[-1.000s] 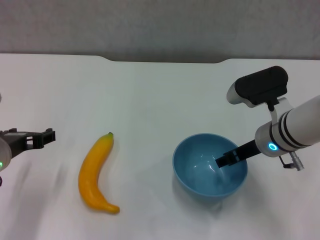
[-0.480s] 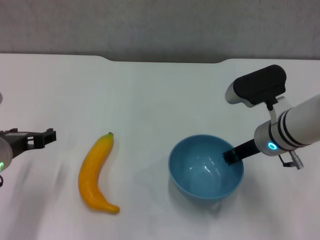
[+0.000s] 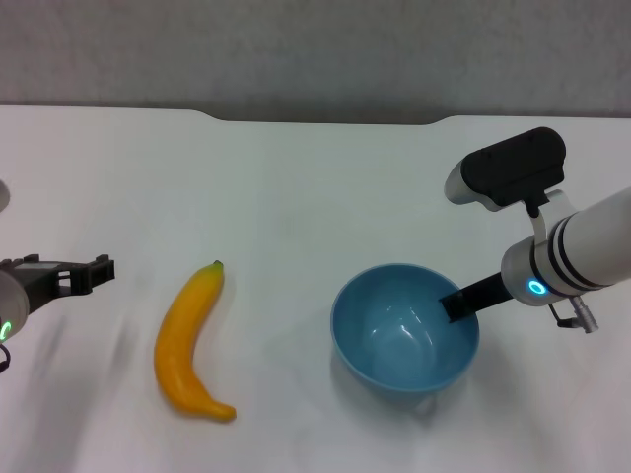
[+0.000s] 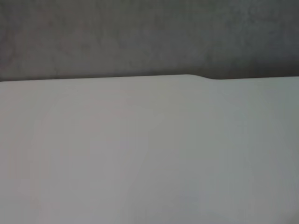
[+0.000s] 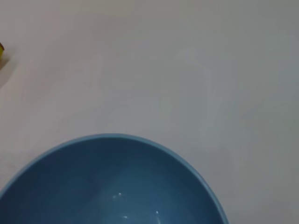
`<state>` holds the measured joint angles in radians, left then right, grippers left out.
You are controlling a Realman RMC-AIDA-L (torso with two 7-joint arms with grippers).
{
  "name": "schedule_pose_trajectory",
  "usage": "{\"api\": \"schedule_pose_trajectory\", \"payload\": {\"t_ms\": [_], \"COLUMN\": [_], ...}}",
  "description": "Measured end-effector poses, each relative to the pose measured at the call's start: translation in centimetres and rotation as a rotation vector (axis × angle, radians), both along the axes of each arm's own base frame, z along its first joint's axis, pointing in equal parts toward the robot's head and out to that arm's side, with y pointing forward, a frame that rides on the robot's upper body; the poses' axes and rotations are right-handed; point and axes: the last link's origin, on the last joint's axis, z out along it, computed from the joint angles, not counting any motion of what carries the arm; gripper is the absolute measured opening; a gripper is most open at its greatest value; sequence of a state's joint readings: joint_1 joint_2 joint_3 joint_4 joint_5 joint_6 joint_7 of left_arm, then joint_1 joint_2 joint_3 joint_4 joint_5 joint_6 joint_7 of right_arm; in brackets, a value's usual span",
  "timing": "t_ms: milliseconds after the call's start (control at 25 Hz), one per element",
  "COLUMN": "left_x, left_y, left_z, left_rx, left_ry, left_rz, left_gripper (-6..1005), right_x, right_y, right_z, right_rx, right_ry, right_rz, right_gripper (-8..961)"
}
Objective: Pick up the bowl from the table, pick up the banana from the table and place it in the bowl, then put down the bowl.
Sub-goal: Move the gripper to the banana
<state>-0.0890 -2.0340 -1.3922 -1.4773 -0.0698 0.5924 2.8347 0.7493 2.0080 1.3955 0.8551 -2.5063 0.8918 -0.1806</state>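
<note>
— White table (image 3: 296, 177) fills the view. What's nearest?
— Banana (image 3: 189, 340) lies flat, left gripper (image 3: 94, 271) beside it, fingers unclear.
— Farther?
— Right gripper (image 3: 458, 304) pinches the bowl (image 3: 404, 330) rim; bowl has shifted slightly left but still rests on the table, so the lift hasn't started yet.

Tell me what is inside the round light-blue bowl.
The round light-blue bowl holds no object; its glossy inside is bare. One dark finger of the right gripper reaches over its rim. Any finger outside the wall is hidden.

grey wall (image 3: 315, 49) behind — plain, evenly lit.
</note>
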Motion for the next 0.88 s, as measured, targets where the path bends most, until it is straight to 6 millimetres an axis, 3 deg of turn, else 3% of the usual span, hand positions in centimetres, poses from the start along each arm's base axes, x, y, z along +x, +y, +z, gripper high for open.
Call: {"api": "schedule_pose_trajectory", "payload": {"t_ms": [360, 880], "left_x": [-0.3, 1.5], "left_y": [-0.6, -0.5], "left_z": [0.2, -2.5], "left_rx": [0.041, -0.024], "left_ry": [-0.029, -0.083], "left_rz": [-0.034, -0.082], "left_gripper": [891, 891], "right_x": [-1.0, -2.0], "right_y": [-0.1, -0.2], "right_z": [0.2, 1.2], "right_rx": [0.037, 0.088], "right_ry": [0.043, 0.092], "right_rz": [0.055, 0.104], "right_gripper": [55, 37]}}
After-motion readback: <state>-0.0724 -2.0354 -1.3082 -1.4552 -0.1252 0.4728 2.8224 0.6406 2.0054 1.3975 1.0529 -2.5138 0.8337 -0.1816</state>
